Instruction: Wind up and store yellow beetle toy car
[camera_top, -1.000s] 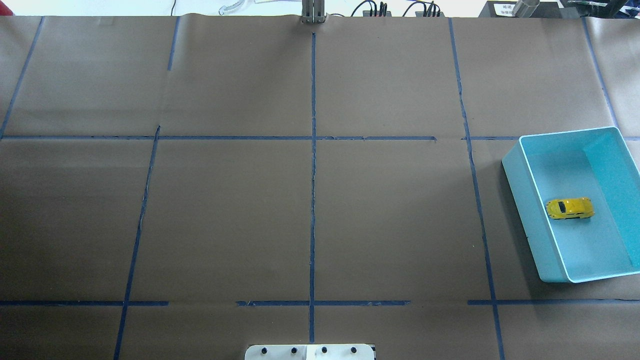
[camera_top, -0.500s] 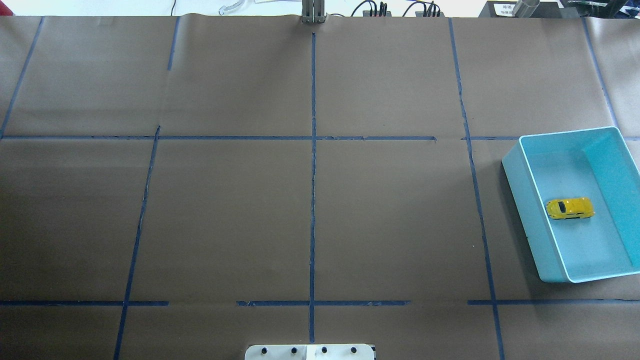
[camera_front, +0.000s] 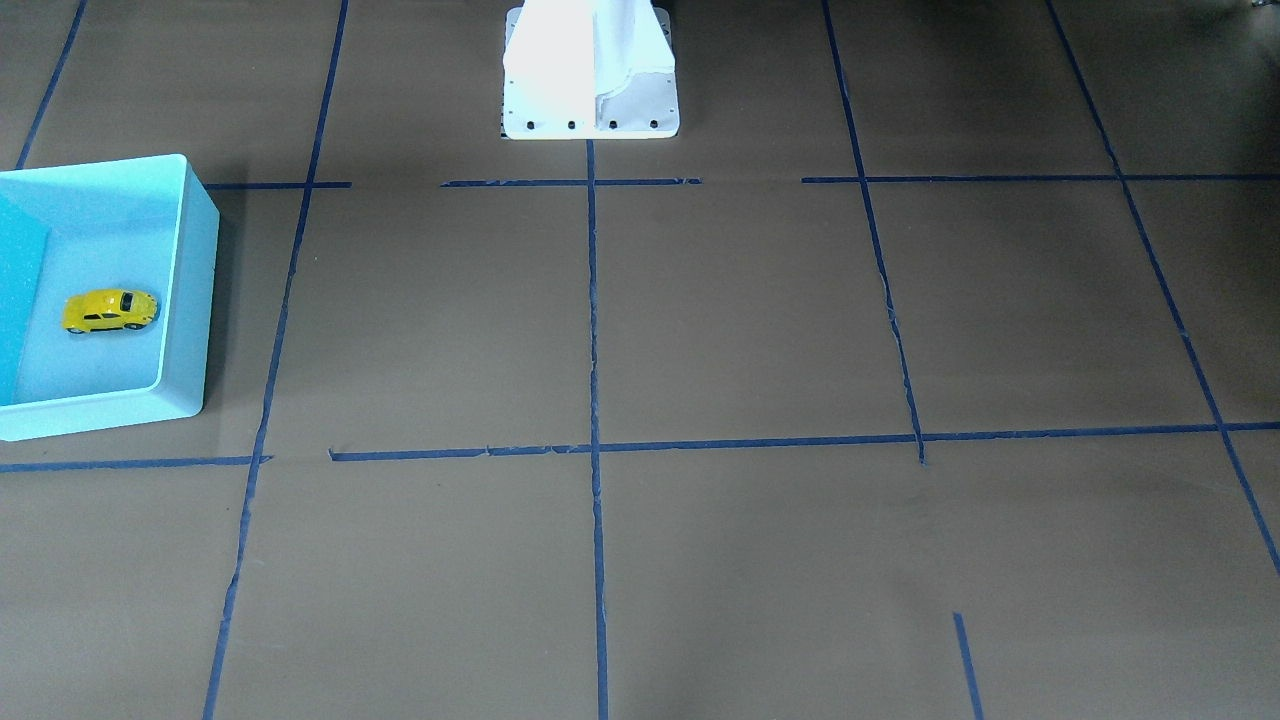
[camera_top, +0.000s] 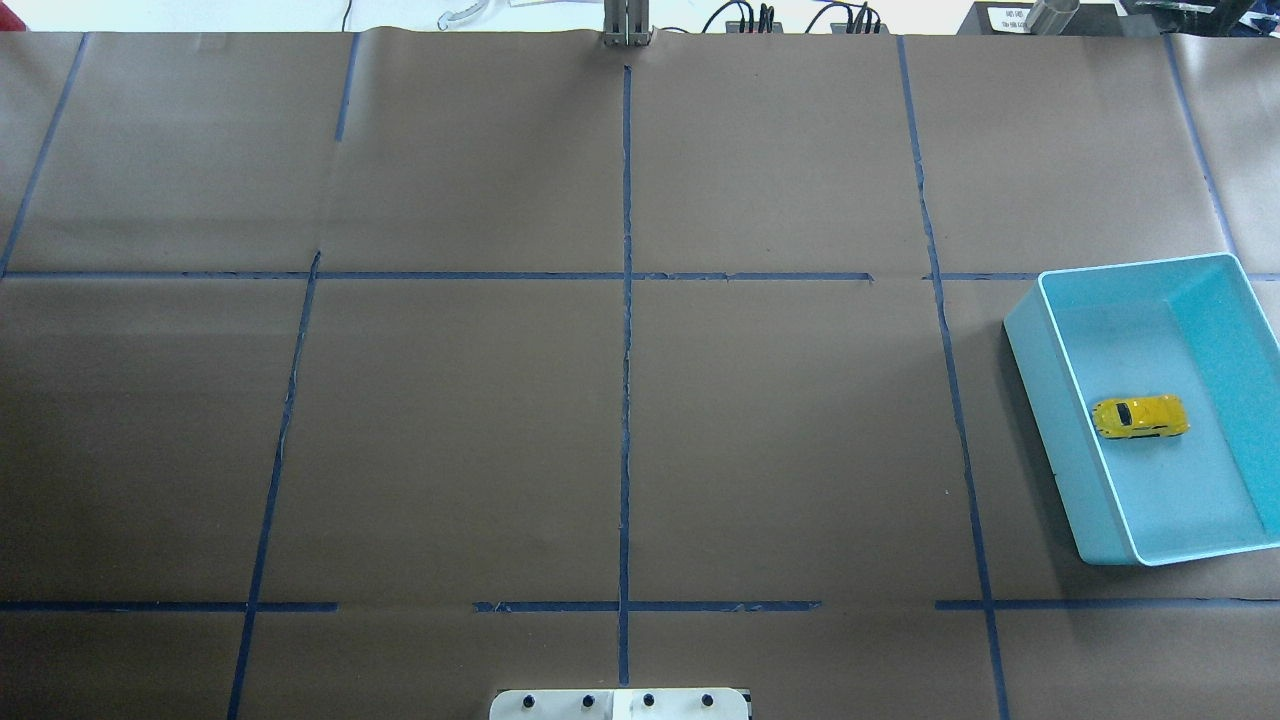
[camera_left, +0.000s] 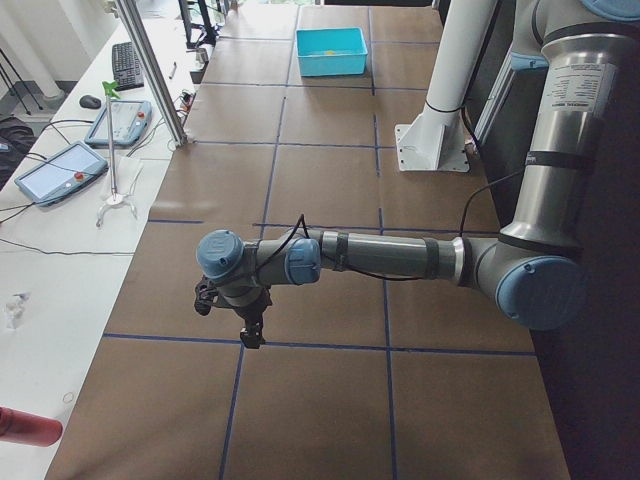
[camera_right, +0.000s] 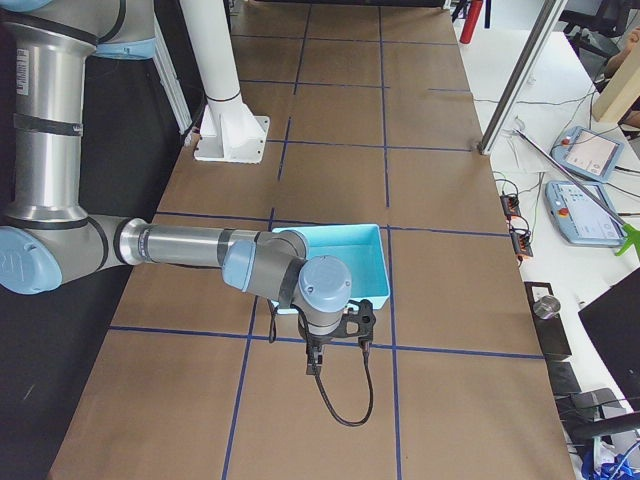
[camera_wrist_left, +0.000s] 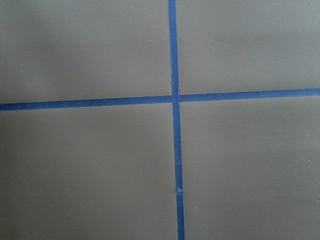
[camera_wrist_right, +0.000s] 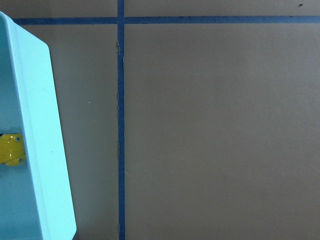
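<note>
The yellow beetle toy car stands on its wheels inside a light blue bin at the table's right side. It also shows in the front-facing view, and a yellow edge of it shows in the right wrist view. My right gripper hangs above the table beside the bin. My left gripper hangs over a tape crossing at the table's left end. Both grippers show only in the side views, so I cannot tell whether they are open or shut.
Blue tape lines divide the brown paper table cover into squares. The white robot pedestal stands at the near middle edge. A metal post and a desk with tablets border the far side.
</note>
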